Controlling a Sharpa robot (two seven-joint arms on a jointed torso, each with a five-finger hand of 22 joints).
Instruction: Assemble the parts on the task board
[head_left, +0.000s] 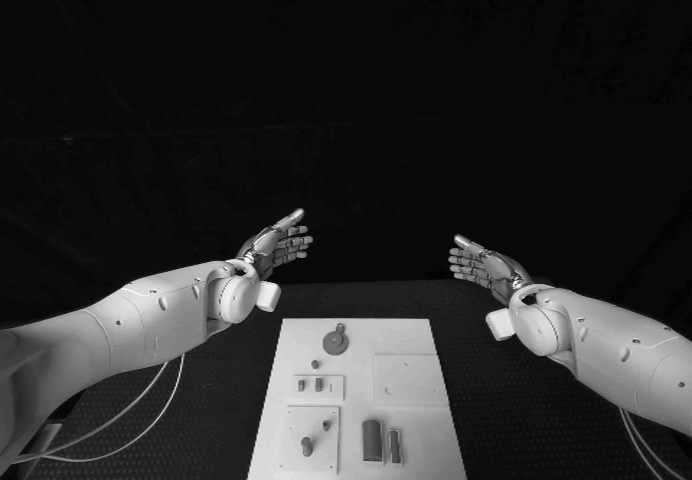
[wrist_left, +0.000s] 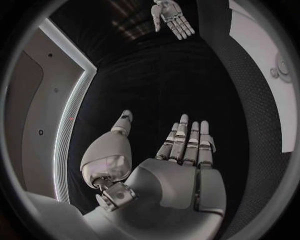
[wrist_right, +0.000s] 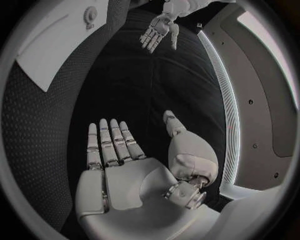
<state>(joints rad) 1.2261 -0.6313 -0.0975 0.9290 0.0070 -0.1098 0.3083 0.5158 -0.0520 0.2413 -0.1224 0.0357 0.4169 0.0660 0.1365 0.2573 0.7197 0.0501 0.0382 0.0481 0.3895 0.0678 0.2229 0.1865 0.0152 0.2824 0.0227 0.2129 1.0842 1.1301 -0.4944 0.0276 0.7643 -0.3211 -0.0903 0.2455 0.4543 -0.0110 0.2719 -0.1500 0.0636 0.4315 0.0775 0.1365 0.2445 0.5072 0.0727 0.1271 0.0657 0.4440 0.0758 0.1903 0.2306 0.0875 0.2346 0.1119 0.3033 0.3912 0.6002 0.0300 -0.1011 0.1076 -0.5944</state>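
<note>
The white task board (head_left: 404, 330) lies in the middle of the table, reaching to the near edge of the head view. On it are a round part (head_left: 336, 342) near its far end, two small parts (head_left: 310, 384) in a square recess, a peg-like part (head_left: 306, 446) at the near left and two upright blocks (head_left: 381, 441) near the front. My left hand (head_left: 277, 246) (wrist_left: 181, 150) hovers open beyond the board's far left corner, palm inward, holding nothing. My right hand (head_left: 483, 268) (wrist_right: 119, 150) hovers open beyond the far right corner, facing it, fingers straight and empty.
The black textured table (head_left: 505, 400) surrounds the board on both sides. White cables (head_left: 137, 415) hang under my left arm at the near left. A corner of the board (wrist_left: 275, 100) (wrist_right: 56, 50) appears in both wrist views.
</note>
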